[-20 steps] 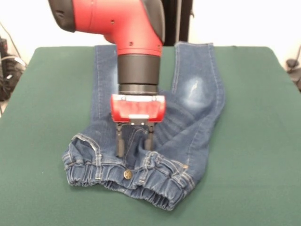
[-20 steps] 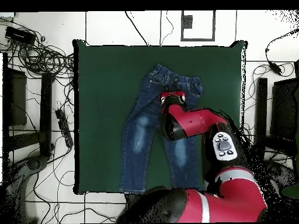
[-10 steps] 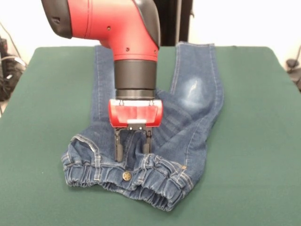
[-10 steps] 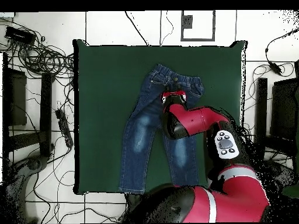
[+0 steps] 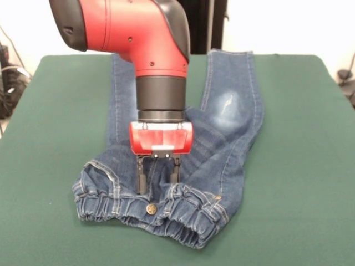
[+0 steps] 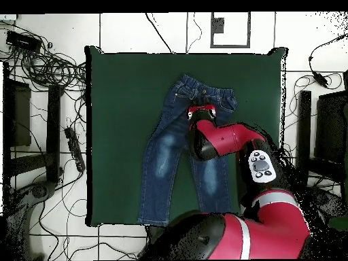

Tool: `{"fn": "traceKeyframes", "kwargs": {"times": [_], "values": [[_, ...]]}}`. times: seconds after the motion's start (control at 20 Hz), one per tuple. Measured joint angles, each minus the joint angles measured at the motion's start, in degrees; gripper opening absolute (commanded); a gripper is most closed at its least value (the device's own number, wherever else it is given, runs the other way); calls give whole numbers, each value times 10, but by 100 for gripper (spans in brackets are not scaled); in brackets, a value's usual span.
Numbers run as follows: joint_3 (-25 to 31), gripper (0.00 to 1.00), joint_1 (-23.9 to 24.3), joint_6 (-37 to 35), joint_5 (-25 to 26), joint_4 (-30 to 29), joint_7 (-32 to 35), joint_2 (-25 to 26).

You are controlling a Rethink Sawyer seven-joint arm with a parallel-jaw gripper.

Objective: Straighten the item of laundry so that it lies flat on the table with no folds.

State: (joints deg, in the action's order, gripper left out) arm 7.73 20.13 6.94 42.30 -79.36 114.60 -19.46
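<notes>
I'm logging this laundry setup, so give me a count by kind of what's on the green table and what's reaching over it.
Jeans: 1, blue denim, legs spread out, waistband bunched
Metal button on the waistband: 1
Faded whitish thigh patches: 2 in the overhead view
Table: 1, dark green
Gripper: 1, fingers apart, tips at the denim just above the waistband
Total: 6

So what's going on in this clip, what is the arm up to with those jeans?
The red and black arm's gripper points down at a slant over a small pair of blue denim jeans on the dark green table, its open fingers at the fabric just behind the gathered waistband. The legs lie spread out toward the far edge, but the waist end is bunched and wrinkled, so the jeans are not yet flat.
</notes>
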Motion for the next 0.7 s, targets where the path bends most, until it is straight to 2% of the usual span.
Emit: {"fn": "traceKeyframes", "kwargs": {"times": [0.7], "values": [[10,100,3,-31,0,7,0,0]]}}
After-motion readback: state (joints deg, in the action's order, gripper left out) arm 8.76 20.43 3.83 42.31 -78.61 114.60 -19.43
